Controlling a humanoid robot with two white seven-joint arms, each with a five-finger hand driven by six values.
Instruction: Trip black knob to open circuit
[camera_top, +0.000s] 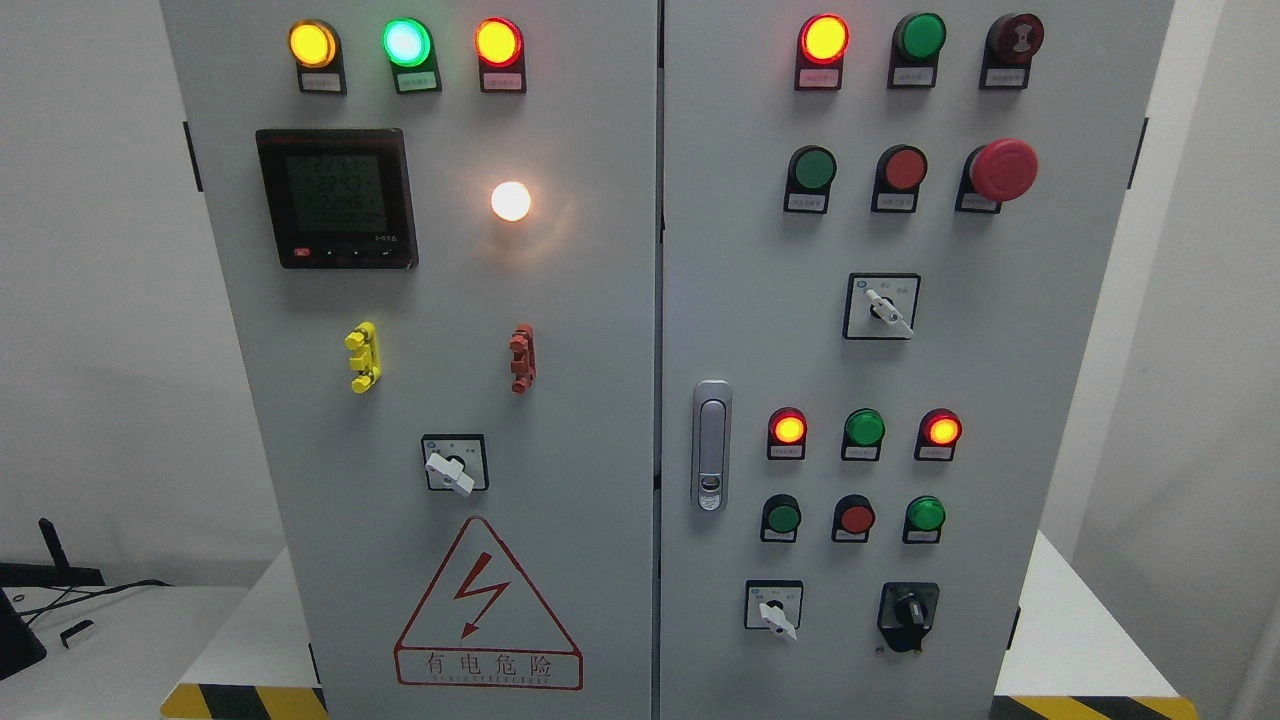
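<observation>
The black knob (908, 612) sits at the lower right of the grey cabinet's right door (760, 300), on a black square plate, its pointer standing upright. To its left is a white rotary switch (775, 610) with its lever pointing down-right. No robot hand or arm shows in the head view.
The left door (590, 420) carries a digital meter (336, 198), lit lamps, a white switch (452, 466) and a red warning triangle (487, 610). The right door carries a red mushroom stop button (1002, 170), a door latch (711, 445) and several buttons. Hazard-striped floor edges lie at both lower corners.
</observation>
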